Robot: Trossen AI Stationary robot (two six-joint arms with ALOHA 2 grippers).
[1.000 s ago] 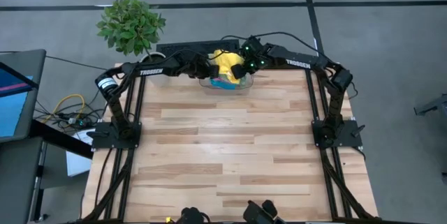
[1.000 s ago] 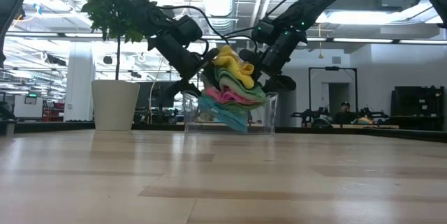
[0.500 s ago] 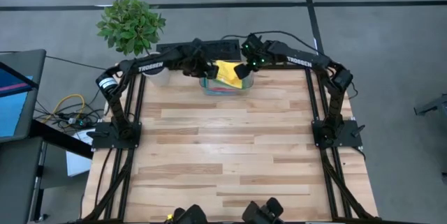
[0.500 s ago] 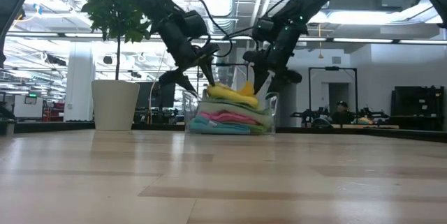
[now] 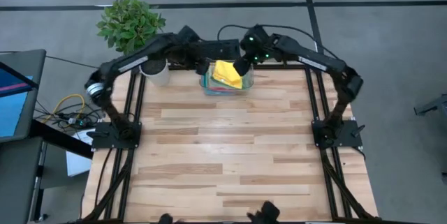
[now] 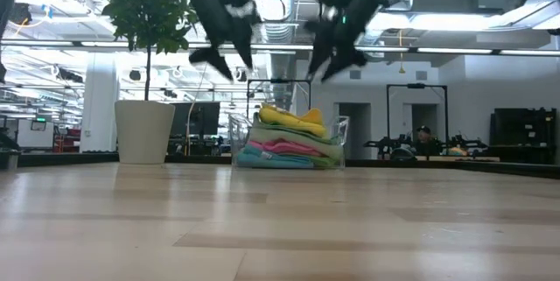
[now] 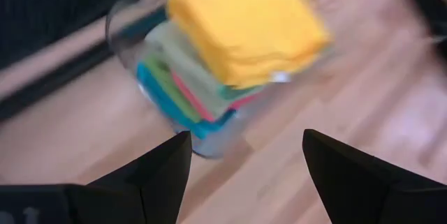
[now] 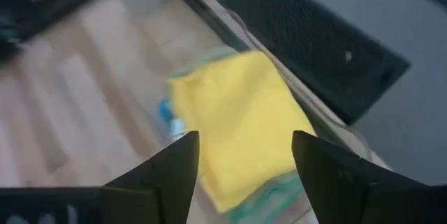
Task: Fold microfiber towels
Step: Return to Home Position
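The microfiber towels lie folded in one stack inside a clear plastic bin at the table's far edge. The yellow one is on top, with pale green, pink, green and blue under it. My left gripper hangs open above the bin's left side, and my right gripper hangs open above its right side. Both are clear of the stack. Each wrist view looks down past open fingers at the yellow towel.
A white pot with a green plant stands on the table's far left corner. A black mat lies behind the bin. The wooden tabletop stretches bare from the bin to the near edge.
A second ago both grippers held the towel stack squeezed between them, tilted over the bin. They set it down into the bin, where it now lies flat, let go and rose well above it. Both wrists have also turned.
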